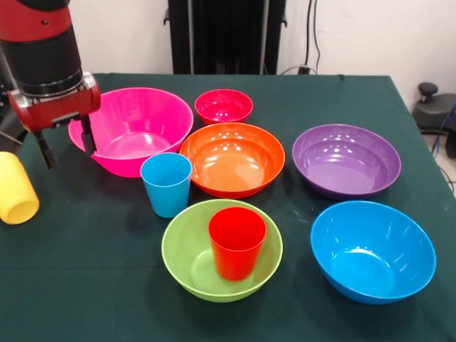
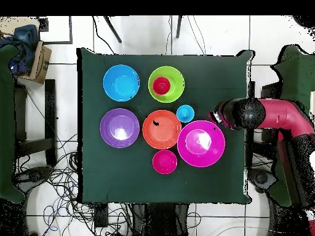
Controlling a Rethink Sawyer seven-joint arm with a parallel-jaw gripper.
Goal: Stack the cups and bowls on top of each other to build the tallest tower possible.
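Observation:
My gripper hangs open and empty at the table's left, over the left rim of the large hot pink bowl. A yellow cup lies on its side just left of it. A light blue cup stands upright in front of the pink bowl. A red cup stands upright inside the lime green bowl. The orange bowl, small pink-red bowl, purple bowl and blue bowl stand apart and empty. No other stack shows. In the overhead view the gripper is beside the pink bowl.
The table is covered in dark green cloth. A black stand stands behind the far edge. A black chair part is off the right side. Cables lie on the floor.

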